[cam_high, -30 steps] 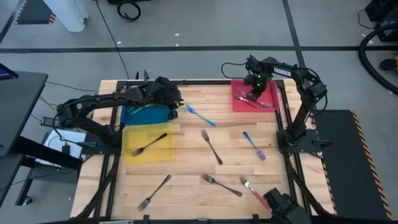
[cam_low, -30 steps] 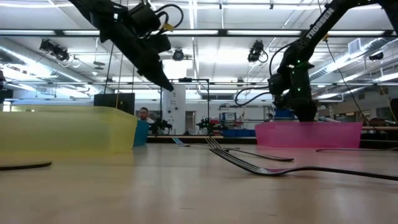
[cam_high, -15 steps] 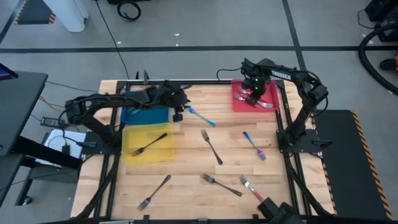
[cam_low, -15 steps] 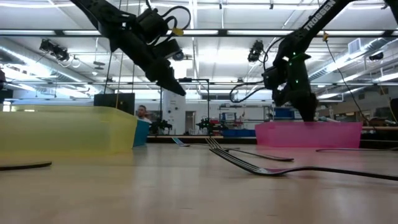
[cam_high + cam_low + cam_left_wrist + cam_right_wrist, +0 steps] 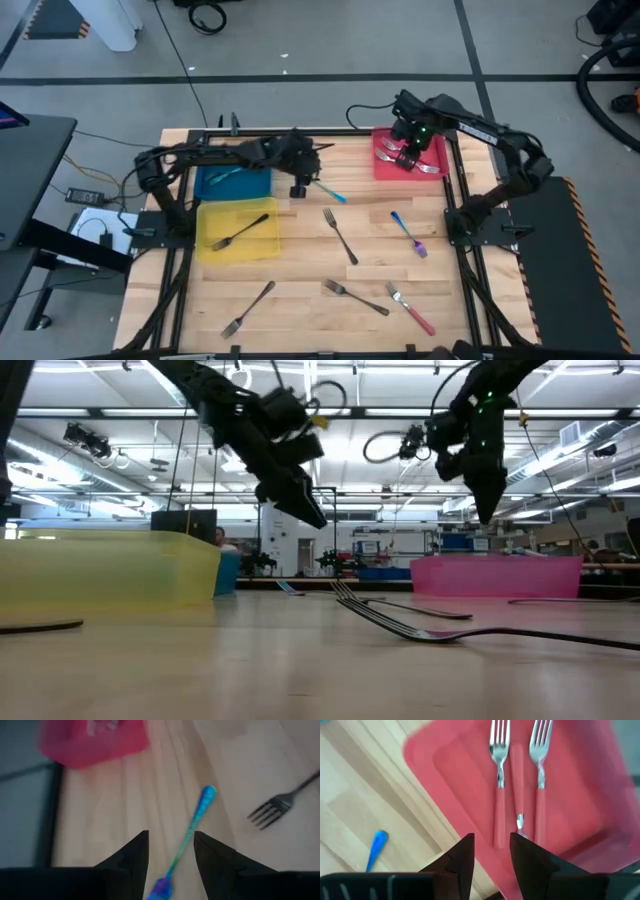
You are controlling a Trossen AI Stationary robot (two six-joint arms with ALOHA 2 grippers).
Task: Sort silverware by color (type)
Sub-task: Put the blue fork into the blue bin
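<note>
- Pale wooden slatted table [image 5: 300, 270]; flat yellow tray [image 5: 222, 218] holding one dark grey metal fork [image 5: 240, 231]
- Flat red tray [image 5: 432, 145] holding red-handled forks [image 5: 497, 815]; right gripper [image 5: 408, 150] above it, fingers narrowly parted, empty
- Left gripper [image 5: 299, 187] over blue-handled fork [image 5: 192, 826], fingers narrowly parted, fork lying on the table
</note>
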